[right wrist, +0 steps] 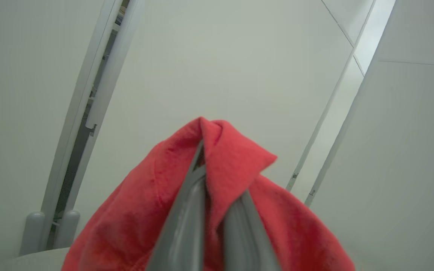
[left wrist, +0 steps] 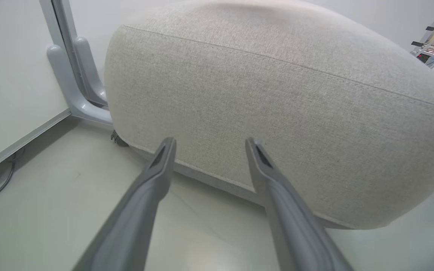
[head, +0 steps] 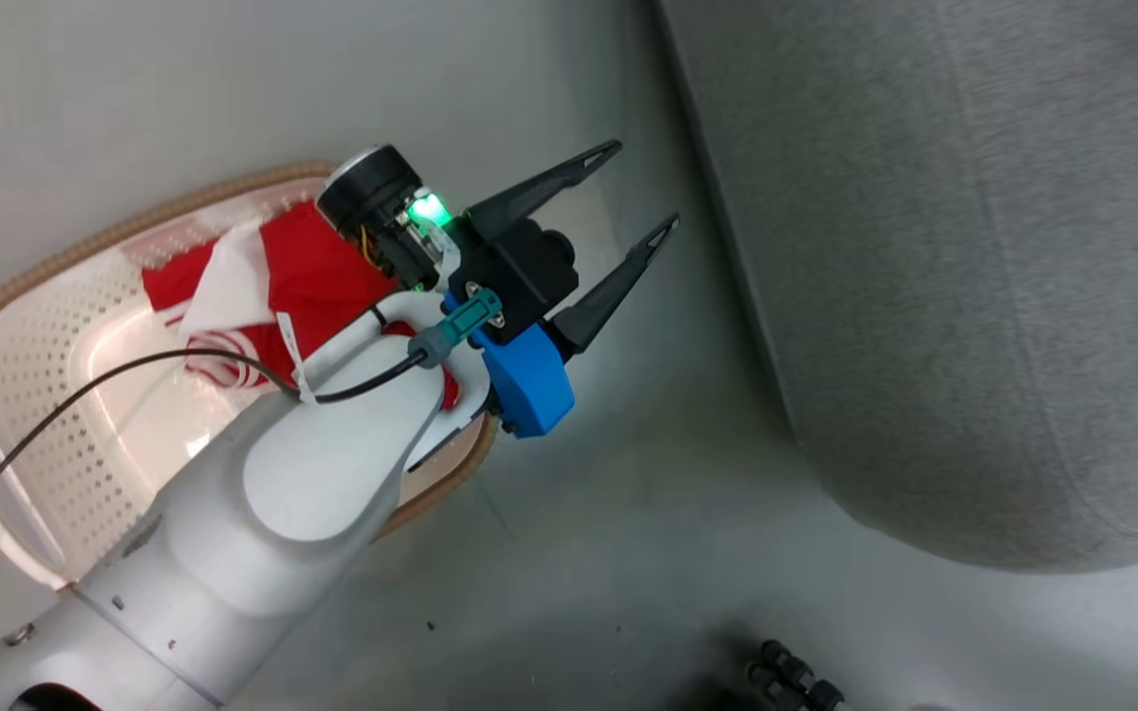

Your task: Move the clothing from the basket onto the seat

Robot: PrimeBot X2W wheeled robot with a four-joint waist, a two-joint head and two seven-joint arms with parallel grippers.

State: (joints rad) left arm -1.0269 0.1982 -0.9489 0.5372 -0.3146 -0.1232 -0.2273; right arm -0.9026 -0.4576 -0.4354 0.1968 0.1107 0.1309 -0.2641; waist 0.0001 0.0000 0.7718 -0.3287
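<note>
Between basket (head: pixel 36 346) and seat (head: pixel 974 276), the left gripper (head: pixel 647 183) is held wide apart and empty. Clothing (head: pixel 317 267) is contained in the basket; a red fold (right wrist: pixel 236 158) is clamped in the closed right gripper (right wrist: pixel 202 152).

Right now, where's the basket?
Head view, left side: the basket sits on the floor, partly hidden below the left forearm, red clothing inside, the grey seat apart to its right.

A pale grey, faintly glossy floor (head: pixel 569 573) meets plain white wall panels (left wrist: pixel 9 75) set in a grey metal frame (left wrist: pixel 70 90) with rounded feet, a dark cable (left wrist: pixel 1 188) lying by the panel's base, under soft even light.
</note>
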